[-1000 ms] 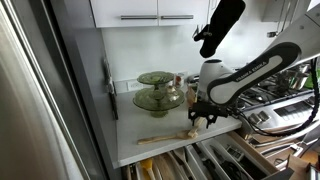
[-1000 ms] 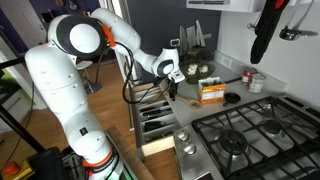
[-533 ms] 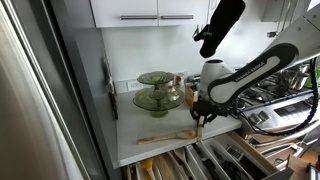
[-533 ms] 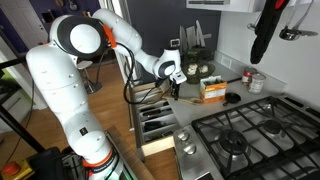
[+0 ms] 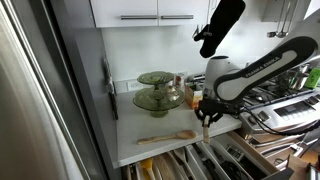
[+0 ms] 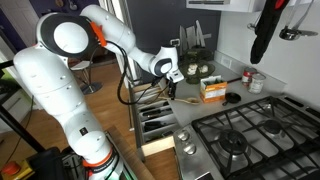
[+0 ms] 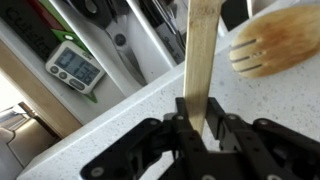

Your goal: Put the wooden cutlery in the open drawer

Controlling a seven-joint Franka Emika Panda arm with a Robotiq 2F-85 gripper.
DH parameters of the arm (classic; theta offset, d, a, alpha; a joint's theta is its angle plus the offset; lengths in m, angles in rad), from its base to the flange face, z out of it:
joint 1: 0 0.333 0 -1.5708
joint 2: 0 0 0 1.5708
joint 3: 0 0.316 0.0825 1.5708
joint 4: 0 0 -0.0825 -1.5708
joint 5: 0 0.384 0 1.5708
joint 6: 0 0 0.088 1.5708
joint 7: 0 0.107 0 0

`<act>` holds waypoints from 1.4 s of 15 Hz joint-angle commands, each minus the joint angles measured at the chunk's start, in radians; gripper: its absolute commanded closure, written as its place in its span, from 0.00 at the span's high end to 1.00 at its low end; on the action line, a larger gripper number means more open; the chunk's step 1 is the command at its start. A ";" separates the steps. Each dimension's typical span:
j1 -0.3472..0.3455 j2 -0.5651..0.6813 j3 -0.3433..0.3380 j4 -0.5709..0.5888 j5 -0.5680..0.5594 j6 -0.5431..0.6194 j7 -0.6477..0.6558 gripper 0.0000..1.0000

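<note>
My claw (image 7: 197, 128) was pressed together on the shaft of a wooden utensil (image 7: 201, 50). In the wrist view, one finger sat tight against each side of the handle. The handle ran away from the fingers and crossed the front edge of the bench (image 7: 100, 140). Whether its far end was clear of the bench surface could not be determined. In an exterior view the claw (image 5: 205, 120) hung over the bench close to the front edge, with the arm reaching in from the side. A second piece, the wooden spork (image 7: 272, 45), lay flat on the bench just beside the claw. It appeared in an exterior view (image 5: 166, 137) stretched along the front edge, and nothing was gripping it. The open drawer (image 6: 157, 147) projected from beneath the front edge. Its compartments held what looked like metal cutlery and some wooden utensils. A pair of green glass stands (image 5: 156, 97) stood at the back edge, well apart from the work. Progress assessment: the first grasp appeared complete and nothing had yet been delivered. Remaining steps, by my judgement:

- Carry the pinched utensil past the front edge.
- Lower it into a compartment and release it.
- Repeat the sequence for the spork.
</note>
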 commanded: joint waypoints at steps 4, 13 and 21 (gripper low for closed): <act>0.027 -0.270 0.048 -0.180 0.078 -0.224 -0.243 0.06; 0.140 -0.271 0.151 -0.187 0.258 -0.325 -0.636 0.06; 0.149 -0.168 0.178 -0.128 0.266 -0.305 -0.721 0.25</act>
